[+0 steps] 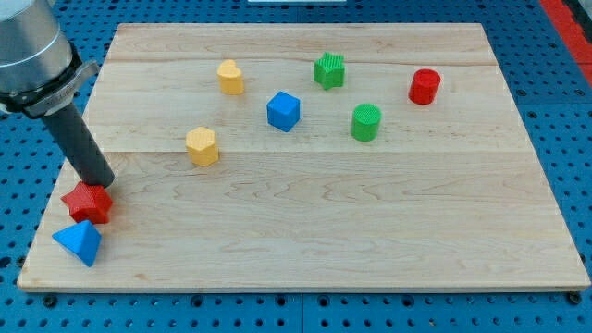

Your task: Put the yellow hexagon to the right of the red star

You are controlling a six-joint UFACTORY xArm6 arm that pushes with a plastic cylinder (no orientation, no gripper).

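The yellow hexagon (202, 146) lies on the wooden board at the view's left of centre. The red star (88, 203) lies near the board's left edge, low in the view. My tip (100, 182) rests at the red star's upper right edge, touching or nearly touching it. The hexagon is well to the upper right of the star and of my tip, with a wide gap between them.
A blue triangle-like block (79, 242) sits just below the red star. A second yellow block (230, 77), a blue cube (283, 111), a green star (328, 70), a green cylinder (366, 121) and a red cylinder (425, 86) lie across the upper half of the board (324, 231).
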